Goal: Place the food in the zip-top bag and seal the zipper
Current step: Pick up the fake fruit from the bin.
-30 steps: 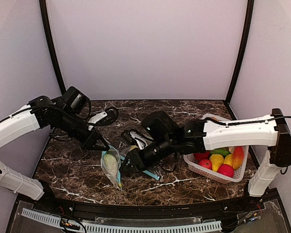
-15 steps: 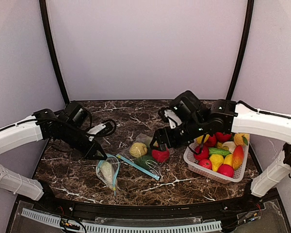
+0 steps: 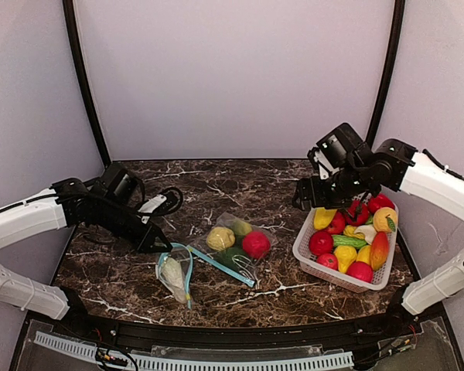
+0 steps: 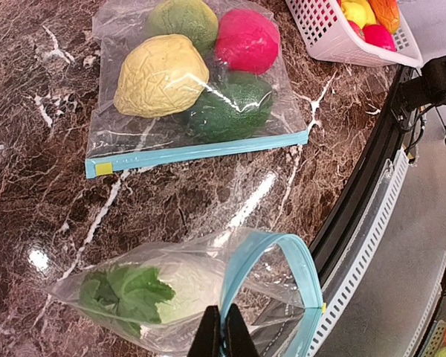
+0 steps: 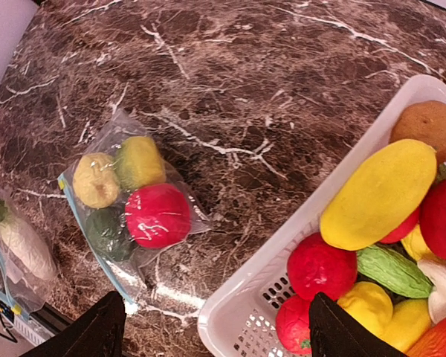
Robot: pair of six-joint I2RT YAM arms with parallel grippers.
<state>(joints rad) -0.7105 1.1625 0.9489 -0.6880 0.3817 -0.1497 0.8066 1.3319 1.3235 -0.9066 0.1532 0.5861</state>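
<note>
We see 2 arms, the left arm (image 3: 23, 220) at the frame's left edge and the right arm (image 3: 441, 179) at its right edge. Each has smooth white shells on the long links and matte black, blocky joints and wrist housings. A black cable (image 3: 176, 198) loops beside the left wrist. The left gripper (image 4: 223, 338) and right gripper (image 5: 219, 335) have black fingers.

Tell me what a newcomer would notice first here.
The white basket on the right of the marble table, heaped with bright red, yellow, green and orange toy food, draws the eye first. Mid-table lies a clear zip-top bag holding yellow, green and red pieces. To its left, a second bag with a leafy white vegetable inside is pinched at its blue rim by the left jaws.
</note>
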